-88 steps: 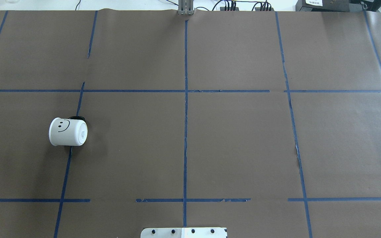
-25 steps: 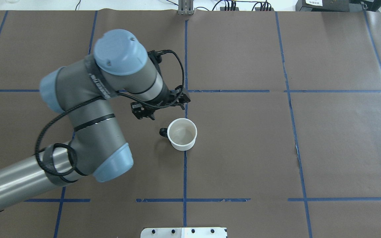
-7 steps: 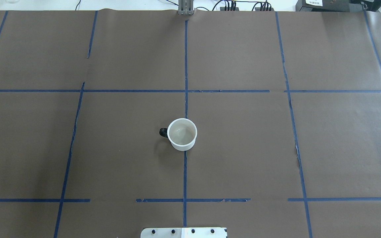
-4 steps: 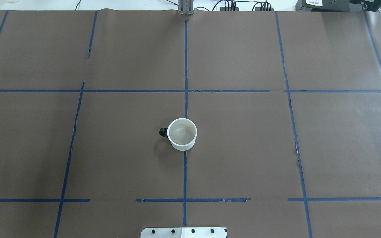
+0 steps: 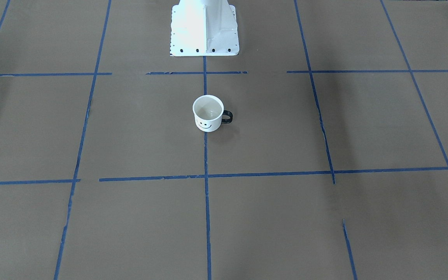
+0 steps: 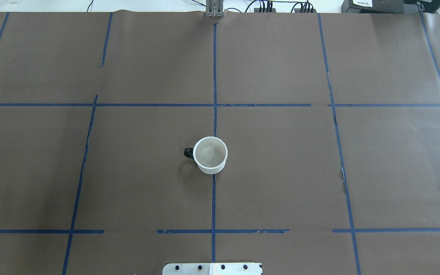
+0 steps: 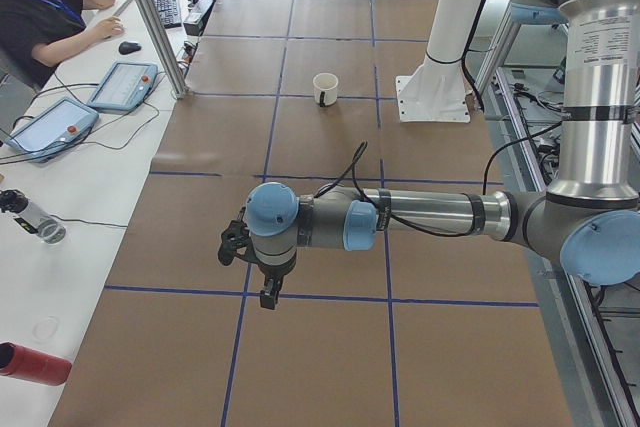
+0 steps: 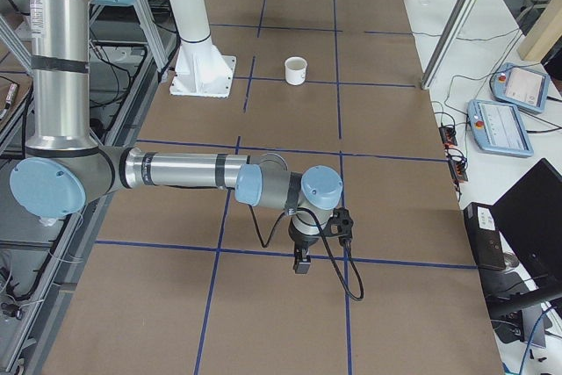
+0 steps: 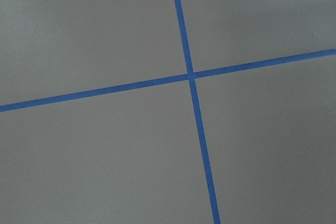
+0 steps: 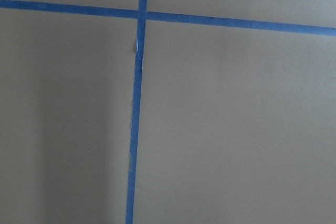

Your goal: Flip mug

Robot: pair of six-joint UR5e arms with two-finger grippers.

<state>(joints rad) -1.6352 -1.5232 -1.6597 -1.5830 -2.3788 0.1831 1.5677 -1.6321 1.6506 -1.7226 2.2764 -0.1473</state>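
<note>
Seemingly finished, with mug (image 6: 210, 154) upright, mouth up, mid-table (image 6: 281, 172), far from every edge, left end effector (image 7: 268, 297) and right end effector (image 8: 301, 264) both well apart from it, open or closed impossible to tell.

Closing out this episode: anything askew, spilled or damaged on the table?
Nothing serious. The small white mug with a black loop handle stands upright, mouth up, on a line of blue tape; no spill shows. Only wear: the tape is frayed and gapped in spots over the brown paper cover.
</note>
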